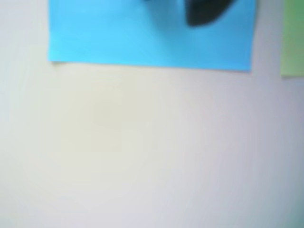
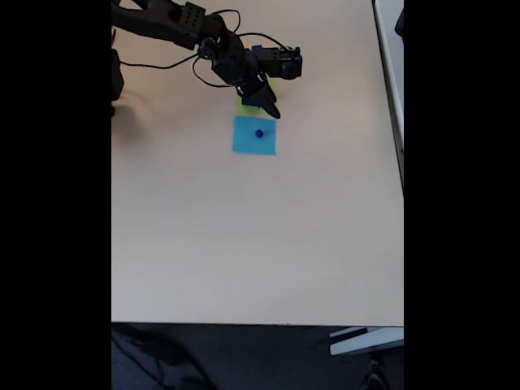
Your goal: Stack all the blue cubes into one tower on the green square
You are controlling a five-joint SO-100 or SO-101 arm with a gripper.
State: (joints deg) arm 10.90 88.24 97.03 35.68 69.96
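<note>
Fixed view, upper middle of frame: black arm (image 2: 175, 20) reaches in from upper left, gripper (image 2: 270, 108) hanging over the green square (image 2: 241, 104), which is mostly hidden under it. Just below sits the light-blue paper square (image 2: 253, 136) with one small blue cube (image 2: 259, 133) on it, near its centre. A dark blue bit shows by the wrist near the top of the green square, maybe another cube, too small to be sure. Jaws state: cannot tell, too dark and small here.

Wrist view, blurry: light-blue paper square (image 1: 118, 42) across the top, a dark jaw tip at top centre, a sliver of the green square (image 1: 292, 38) at the right edge, bare pale desk (image 1: 152, 156) below.

Step, my guess: going for the small cube on the light-blue square. Next move calls for spread jaws lowered around the cube, a close, a lift, then a carry up-frame onto the green square or whatever stack is there. Cube is tiny, so alignment matters.
</note>
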